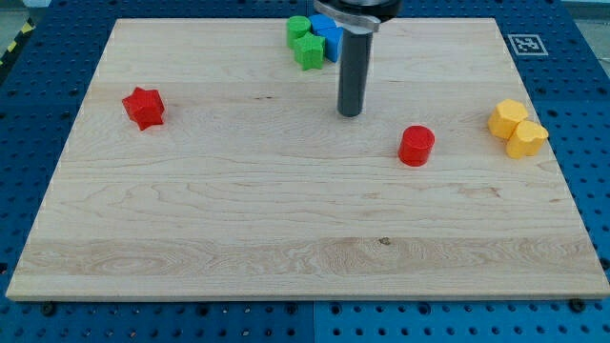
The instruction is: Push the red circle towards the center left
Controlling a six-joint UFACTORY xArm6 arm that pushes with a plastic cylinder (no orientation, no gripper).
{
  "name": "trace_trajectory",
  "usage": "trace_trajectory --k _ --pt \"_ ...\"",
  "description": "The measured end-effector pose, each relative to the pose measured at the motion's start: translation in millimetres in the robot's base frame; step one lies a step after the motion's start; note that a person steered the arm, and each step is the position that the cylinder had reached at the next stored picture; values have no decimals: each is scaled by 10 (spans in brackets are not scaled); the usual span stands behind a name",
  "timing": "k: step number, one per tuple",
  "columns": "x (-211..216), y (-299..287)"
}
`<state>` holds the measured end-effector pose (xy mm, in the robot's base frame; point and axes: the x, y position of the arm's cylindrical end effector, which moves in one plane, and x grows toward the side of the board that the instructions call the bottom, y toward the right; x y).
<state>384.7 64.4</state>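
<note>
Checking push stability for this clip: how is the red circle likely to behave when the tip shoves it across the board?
The red circle looks like a short, squat cylinder standing on its flat end, so it should slide rather than tip or roll. Its round wall may slip sideways off an off-centre push. My tip sits apart, to its upper left.

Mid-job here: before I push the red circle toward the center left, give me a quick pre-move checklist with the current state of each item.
1. Target located: red circle sits right of centre on the board. ok
2. Contact: my tip is up-left of the circle, with a gap between them. not ok
3. Pushing side: my tip must be on the circle's right; it is on the left. not ok
4. Leftward path: no block lies between the circle and the red star. ok
5. Bystanders: the green and blue blocks and the yellow blocks sit off the path. ok
</note>
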Motion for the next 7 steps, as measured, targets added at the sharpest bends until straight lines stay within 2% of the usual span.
trace_trajectory --k 2,5,7 --pt "72 532" --pt "291 687" --pt "317 1092"
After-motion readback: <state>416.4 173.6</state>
